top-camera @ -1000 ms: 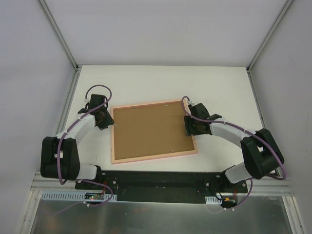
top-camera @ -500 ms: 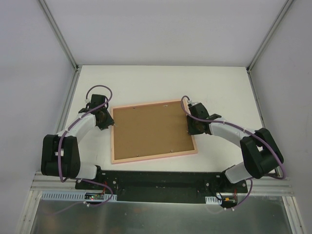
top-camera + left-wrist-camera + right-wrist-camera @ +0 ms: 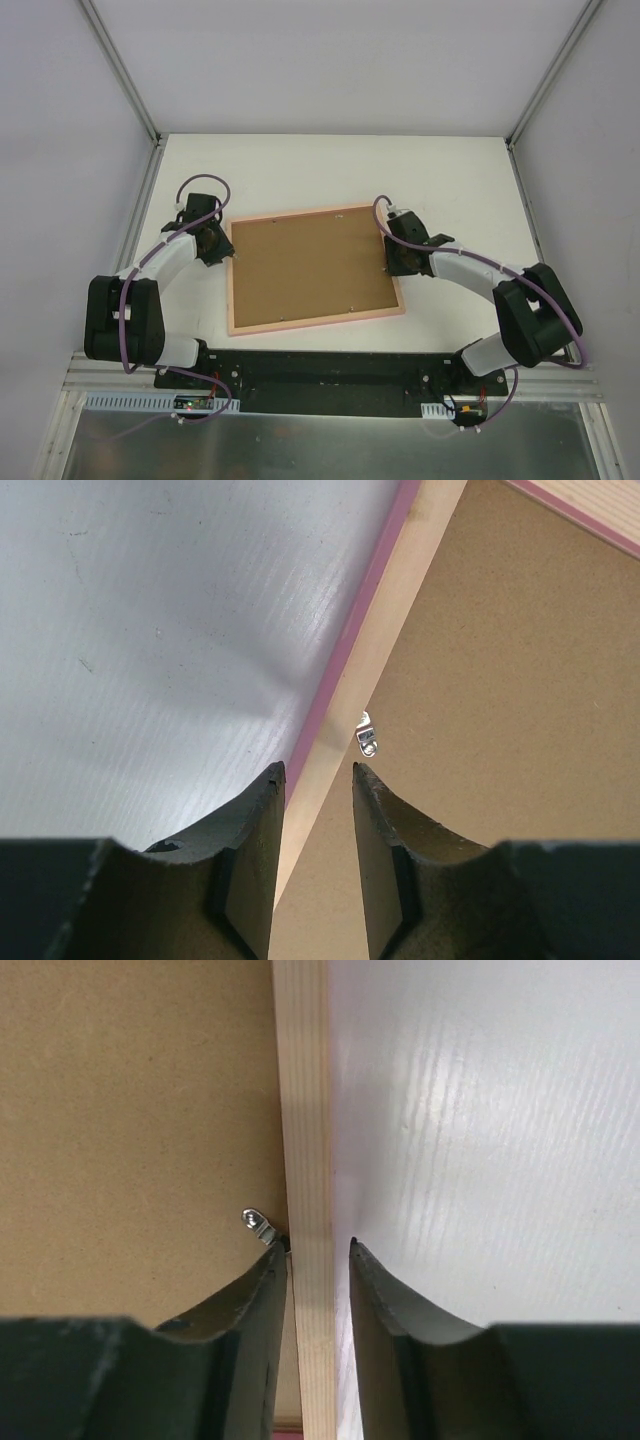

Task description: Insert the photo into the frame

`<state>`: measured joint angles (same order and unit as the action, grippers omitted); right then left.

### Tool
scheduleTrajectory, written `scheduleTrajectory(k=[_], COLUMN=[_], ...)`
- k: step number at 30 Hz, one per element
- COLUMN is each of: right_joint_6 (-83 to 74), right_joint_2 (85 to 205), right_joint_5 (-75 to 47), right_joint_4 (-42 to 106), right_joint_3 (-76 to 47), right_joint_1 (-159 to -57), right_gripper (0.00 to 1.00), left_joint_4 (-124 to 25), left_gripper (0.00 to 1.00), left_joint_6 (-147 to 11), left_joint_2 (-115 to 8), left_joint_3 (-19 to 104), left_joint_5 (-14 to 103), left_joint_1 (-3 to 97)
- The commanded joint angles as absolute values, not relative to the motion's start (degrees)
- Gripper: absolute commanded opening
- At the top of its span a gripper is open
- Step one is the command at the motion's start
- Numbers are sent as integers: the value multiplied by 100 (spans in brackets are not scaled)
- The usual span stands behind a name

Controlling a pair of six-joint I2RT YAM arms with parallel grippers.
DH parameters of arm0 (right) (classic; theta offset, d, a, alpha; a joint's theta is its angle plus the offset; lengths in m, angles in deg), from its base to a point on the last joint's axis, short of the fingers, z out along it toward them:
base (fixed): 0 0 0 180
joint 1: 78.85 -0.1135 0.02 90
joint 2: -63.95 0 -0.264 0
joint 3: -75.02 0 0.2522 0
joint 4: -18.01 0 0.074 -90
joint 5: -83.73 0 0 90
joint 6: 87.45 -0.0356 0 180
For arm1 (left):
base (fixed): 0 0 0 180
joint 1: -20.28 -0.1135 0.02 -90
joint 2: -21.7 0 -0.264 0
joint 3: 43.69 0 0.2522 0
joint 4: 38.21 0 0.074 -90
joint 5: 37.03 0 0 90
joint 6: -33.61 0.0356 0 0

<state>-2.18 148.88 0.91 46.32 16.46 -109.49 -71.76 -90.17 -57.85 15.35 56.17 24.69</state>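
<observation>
White table (image 3: pixel 300 170): frame (image 3: pixel 315 321) face down, brown backing board (image 3: pixel 310 265) seated inside.

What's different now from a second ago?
The right gripper squeezed its fingers in around the frame at its right edge; whether it pinches yet is unclear. The left gripper stayed part open at the left edge. The frame did not move and lies with its brown backing board up.
</observation>
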Motion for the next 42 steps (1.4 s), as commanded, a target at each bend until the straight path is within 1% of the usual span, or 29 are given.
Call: scheduleTrajectory(k=[1,2,4,12,17,20,21,22,24,26,30,32,35,38,39,40,42], right_joint_6=[-387,-361,-317,-97,-79,-114,-140,-193,-316,-465,-817,-940,-967,-958,-949,-941,-932], right_joint_2=[14579,14526,14482,14859,15017,15149,15202,15254,15342,15395,15501,15510,15448,15369,15343,15343,15325], right_joint_5=[427,427,366,111,102,93,93,119,233,321,620,708,656,664,673,673,647], right_joint_4=[4777,4759,4681,4610,4592,4548,4548,4548,4566,4584,4689,4715,4733,4733,4733,4724,4707], right_joint_3=[1713,1713,1705,1494,1494,1441,1415,1388,1353,1327,1265,1239,1204,1239,1256,1274,1300], right_joint_1=[-10944,-10944,-10953,-10962,-10988,-10997,-11006,-11006,-11014,-11006,-11006,-10997,-11006,-11014,-11006,-11006,-11006], right_gripper=[43,50,57,57,56,56,55,51,40,25,7,2,1,1,1,1,1], left_joint_4=[-7148,-7148,-7165,-7174,-7183,-7209,-7235,-7288,-7455,-7622,-7886,-7947,-7939,-7965,-7974,-7939,-7825], left_gripper=[32,32,33,35,36,39,40,41,41,42,43,43,47,50,52,56,59], left_joint_6=[-9067,-9076,-9111,-9427,-9655,-9936,-10050,-10147,-10349,-10499,-10719,-10728,-10431,-10061,-10060,-10095,-9894], left_joint_2=[-5618,-5591,-5521,-5055,-4809,-4573,-4441,-4309,-3958,-3624,-3219,-3209,-3533,-4209,-4385,-4518,-4982], left_joint_3=[1648,1648,1622,1235,1033,814,700,612,454,357,356,444,759,1382,1498,1621,1928], left_joint_5=[5587,5587,5604,5876,5754,5745,5823,5911,6078,6192,6167,6202,6508,6755,6903,7001,6941], left_joint_1=[2424,2415,2424,2424,2424,2450,2485,2520,2599,2687,2775,2802,2802,2802,2802,2793,2793])
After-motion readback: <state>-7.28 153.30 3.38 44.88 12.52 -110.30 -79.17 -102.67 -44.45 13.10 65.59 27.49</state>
